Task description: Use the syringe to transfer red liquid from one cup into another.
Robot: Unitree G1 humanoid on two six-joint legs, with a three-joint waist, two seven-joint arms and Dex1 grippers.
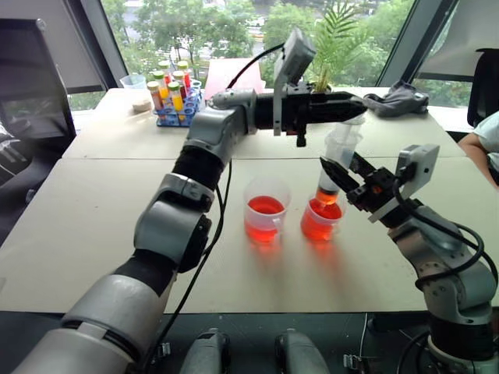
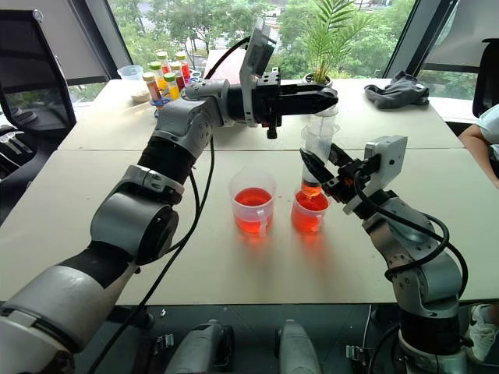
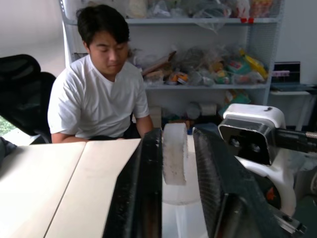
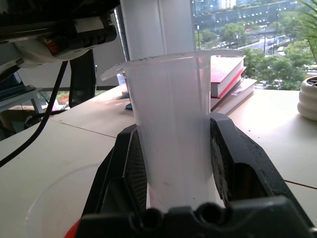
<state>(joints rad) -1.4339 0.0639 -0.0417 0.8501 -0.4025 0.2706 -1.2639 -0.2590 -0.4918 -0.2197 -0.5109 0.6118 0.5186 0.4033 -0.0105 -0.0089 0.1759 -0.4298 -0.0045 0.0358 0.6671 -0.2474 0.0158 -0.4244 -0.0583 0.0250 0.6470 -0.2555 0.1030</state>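
Right gripper (image 1: 337,173): jaws clamped on the barrel of the syringe (image 1: 337,160), held upright with its reddish tip in the right-hand cup (image 1: 320,220).
Left gripper (image 1: 343,107): reaches level across from the left, jaws closing around the plunger top (image 3: 174,154) of the syringe.
2 clear cups stand side by side on the surface (image 1: 93,210), each holding red liquid (image 1: 266,206); the taller cup (image 1: 266,209) is on the left.
Rack of capped tubes (image 1: 173,97) on the far left.
Seated person (image 3: 101,94) in a white shirt beyond the surface.
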